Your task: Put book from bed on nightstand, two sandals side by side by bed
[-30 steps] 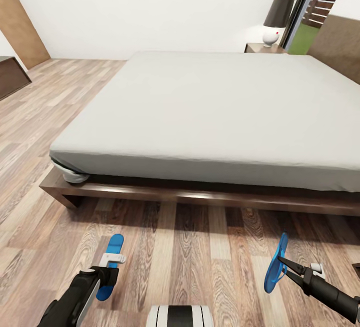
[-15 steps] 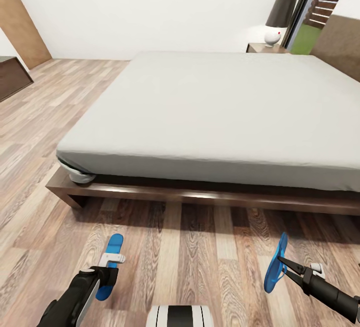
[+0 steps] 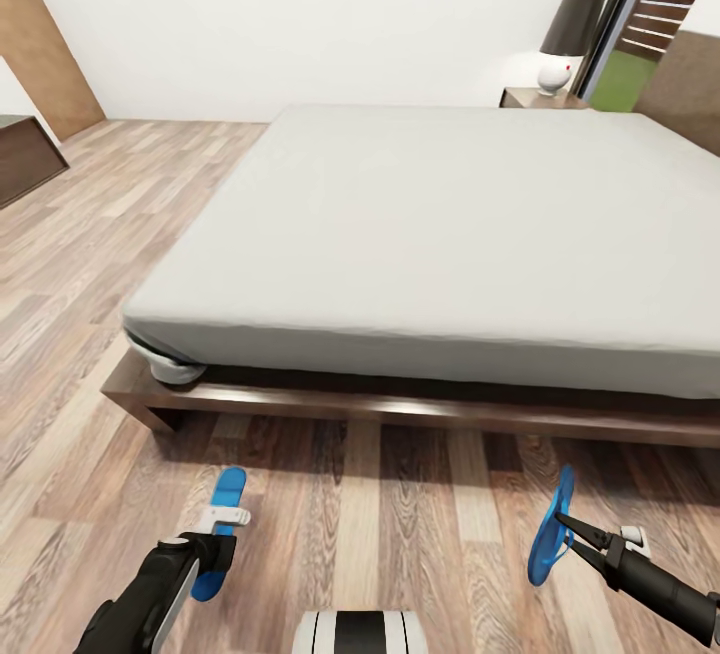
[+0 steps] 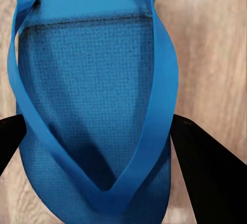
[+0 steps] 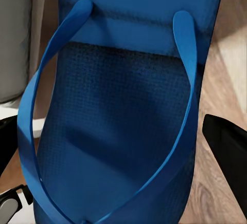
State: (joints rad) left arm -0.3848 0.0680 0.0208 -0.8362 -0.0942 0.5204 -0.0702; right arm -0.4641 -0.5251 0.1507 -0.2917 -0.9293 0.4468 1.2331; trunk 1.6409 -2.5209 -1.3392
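Each pincer is clamped on a blue sandal above the wood floor beside the bed (image 3: 450,234): left pincer (image 3: 215,534) on the left sandal (image 3: 228,489), right pincer (image 3: 572,531) on the right sandal (image 3: 552,531), held on edge.

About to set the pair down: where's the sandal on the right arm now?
In the head view, the right sandal is held edge-up in the right gripper above the wood floor, just short of the bed frame's near side.
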